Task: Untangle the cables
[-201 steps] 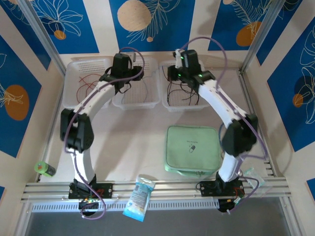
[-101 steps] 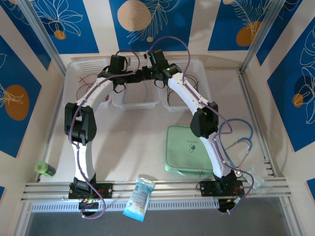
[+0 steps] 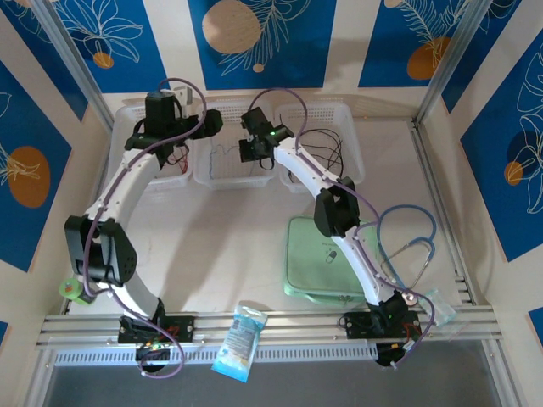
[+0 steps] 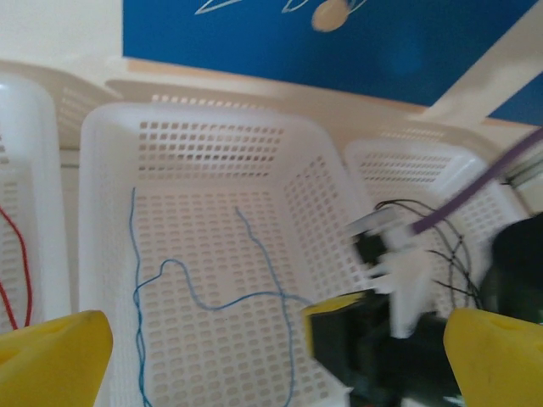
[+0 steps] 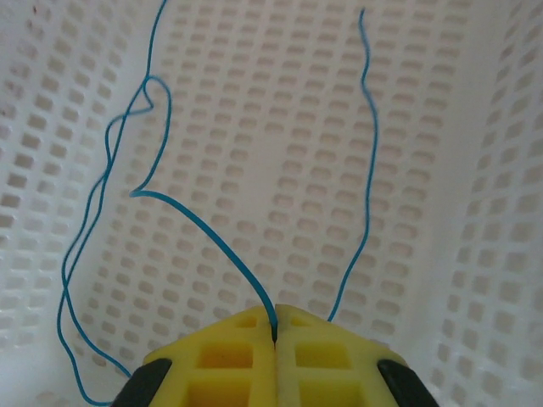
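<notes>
- Your bench has a pale cream top, and a metal rail runs along its near edge.
- The walls around it are blue with white leaves and orange dots.
- Three white baskets sit in a row at the far edge of the bench: the left basket, the middle basket and the right basket.
- The red cable lies in the left basket, and the black cables lie in the right basket.
- The blue cable lies in loose loops on the holey floor of the middle basket.
- Your right arm reaches into the middle basket. The right jaws are pressed together, and their yellow fingers pinch the blue cable where they meet.
- Your left arm reaches over the far side of the baskets. The left jaws are spread wide above the middle basket, with one yellow finger at each side of the wrist view.
- A green pouch lies flat on the bench near your right arm.
- A blue packet lies across the metal rail.
- A small green roll sits at the left edge.
- A light-blue cord loops beside the right arm.
</notes>
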Tool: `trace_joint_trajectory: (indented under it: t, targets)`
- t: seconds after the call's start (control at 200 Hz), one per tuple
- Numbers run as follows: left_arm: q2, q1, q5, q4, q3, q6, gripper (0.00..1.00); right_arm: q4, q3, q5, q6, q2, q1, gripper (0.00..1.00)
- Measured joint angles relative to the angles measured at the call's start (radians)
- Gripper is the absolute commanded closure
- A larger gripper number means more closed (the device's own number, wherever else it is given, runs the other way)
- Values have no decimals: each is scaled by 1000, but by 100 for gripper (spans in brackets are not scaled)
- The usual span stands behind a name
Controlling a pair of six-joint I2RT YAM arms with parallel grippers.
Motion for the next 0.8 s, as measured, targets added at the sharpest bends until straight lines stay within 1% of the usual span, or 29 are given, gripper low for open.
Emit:
trace_joint_trajectory:
  t: [0.065, 0.1, 0.135, 0.22, 0.285, 0.395, 0.46, 0.525, 0.655, 0.68, 0.8]
  targets:
    - [-27, 0, 11, 0, -3, 2, 1, -4, -5, -14, -9, 0, 3, 53]
    - [-37, 0, 13, -1, -3, 3, 1, -6, -4, -21, -19, 0, 4, 44]
    - [-47, 0, 17, -3, -2, 7, 1, -8, -2, -26, -27, 0, 5, 38]
    - [-58, 3, 26, -25, 8, 23, 1, -17, 1, -35, -52, -1, 2, 29]
    - [-62, 6, 37, -39, 14, 33, 1, -25, 1, -45, -65, -5, -3, 20]
    - [-80, 9, 50, -51, 8, 46, 1, -44, 1, -63, -72, -30, -19, 12]
    - [-107, 11, 56, -47, -19, 48, 1, -53, -12, -69, -75, -64, -32, 10]
    - [-147, 11, 56, -40, -68, 49, 1, -50, -63, -70, -80, -129, -44, 9]
    - [-250, 12, 59, 26, -219, 56, 1, 0, -254, -71, -106, -342, -65, 5]
    - [-275, 11, 59, 43, -257, 57, 1, 13, -292, -71, -108, -388, -68, 0]
    - [-377, 11, 48, 117, -427, 75, 1, 108, -528, -81, -127, -630, -90, 1]
